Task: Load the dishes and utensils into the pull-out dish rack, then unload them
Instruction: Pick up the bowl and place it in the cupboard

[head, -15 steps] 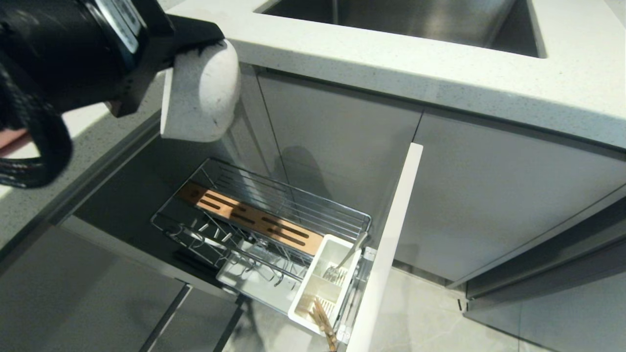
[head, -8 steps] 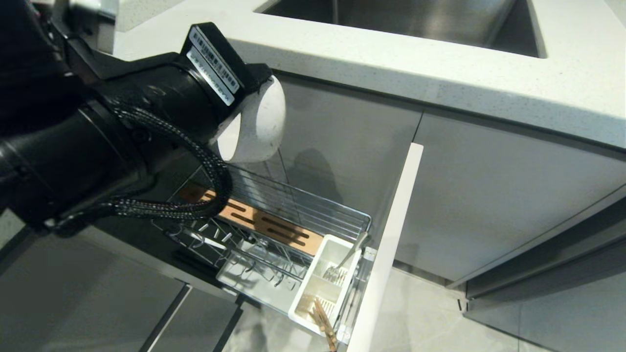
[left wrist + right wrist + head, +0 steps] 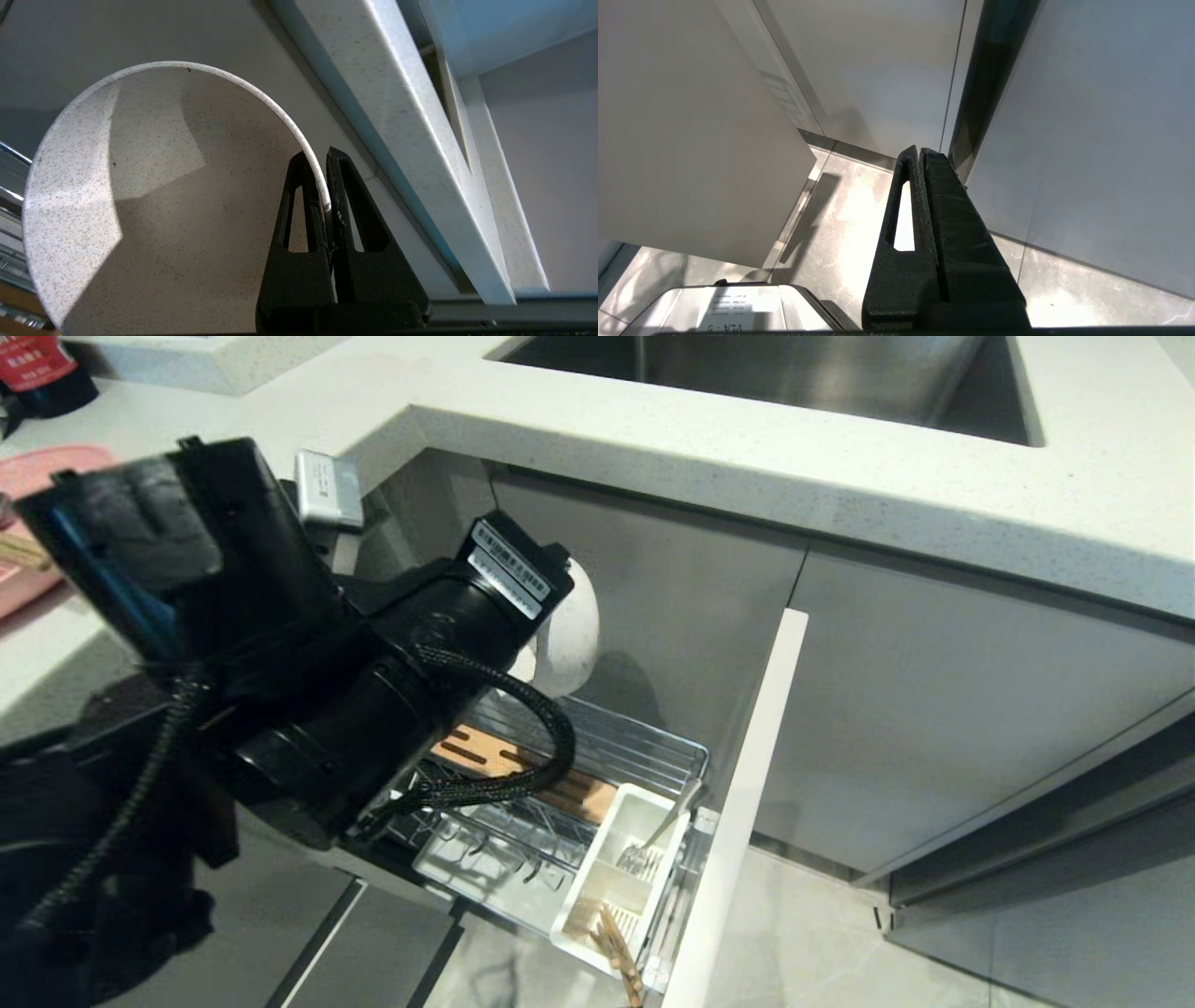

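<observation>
White bowl: speckled, small, tipped on its side and held up in the air above the back of the rack, in front of the grey cabinet face.
Left pincer: fingers squeezed onto the bowl's rim, one inside, one outside.
Dish rack: chrome wire basket pulled out below the table edge, wooden slotted strip running along it, partly hidden by the arm.
Caddy: white plastic, at the rack's near end; fork standing in one compartment, chopsticks leaning in the nearest one.
Pink plate: up on the table at far left, well apart from the rack.
Table: pale speckled stone, steel sink sunk into it.
Right pincer: fingers pressed together, holding nothing, over the tiled floor beside cabinet panels.
</observation>
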Tool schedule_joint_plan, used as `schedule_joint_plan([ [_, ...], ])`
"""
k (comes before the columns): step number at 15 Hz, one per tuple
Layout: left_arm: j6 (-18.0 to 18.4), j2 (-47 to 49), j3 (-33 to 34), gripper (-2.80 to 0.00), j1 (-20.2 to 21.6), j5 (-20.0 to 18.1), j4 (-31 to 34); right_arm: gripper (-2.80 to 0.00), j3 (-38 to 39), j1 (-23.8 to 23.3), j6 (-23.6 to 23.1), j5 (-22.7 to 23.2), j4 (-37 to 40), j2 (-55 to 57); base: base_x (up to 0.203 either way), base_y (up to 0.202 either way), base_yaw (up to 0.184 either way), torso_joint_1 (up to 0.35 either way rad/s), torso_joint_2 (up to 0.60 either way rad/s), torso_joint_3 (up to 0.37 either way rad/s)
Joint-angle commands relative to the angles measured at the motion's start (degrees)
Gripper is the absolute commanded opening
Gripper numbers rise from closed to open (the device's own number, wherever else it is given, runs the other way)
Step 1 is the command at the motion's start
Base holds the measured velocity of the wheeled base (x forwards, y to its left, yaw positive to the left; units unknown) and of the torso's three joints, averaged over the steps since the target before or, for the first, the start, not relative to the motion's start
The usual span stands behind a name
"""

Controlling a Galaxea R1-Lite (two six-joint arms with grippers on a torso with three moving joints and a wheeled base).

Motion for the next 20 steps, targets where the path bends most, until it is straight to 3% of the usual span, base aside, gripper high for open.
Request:
schedule_joint_plan([
  [1,-0.26,4.99,0.93,-2.80,0.04,1.18,-3.71,-2.80,0.00,0.00,0.00,0.04,-0.02,0.03,0.000,0.000,0.000,0.000,0.00,0.000],
  [4,-0.19,9.96,2.83,-2.80,-0.02,3.91,-10.55,-2.80,0.00,0.00,0.00,0.00,-0.02,0.03,0.000,0.000,0.000,0.000,0.00,0.000],
  [7,0.16,15.06,6.21,-2.80,-0.08,5.08,-22.65,-2.80,0.00,0.00,0.00,-0.02,-0.02,0.03,0.000,0.000,0.000,0.000,0.00,0.000],
  [12,5.21,22.11,8.58,-2.80,-0.02,5.35,-36.33,-2.80,0.00,0.00,0.00,0.02,-0.02,0.03,0.000,0.000,0.000,0.000,0.00,0.000],
  [20,6.07,27.49,10.22,-2.80,2.49,6.56,-39.94,-2.80,0.00,0.00,0.00,-0.02,-0.02,0.03,0.000,0.000,0.000,0.000,0.00,0.000],
])
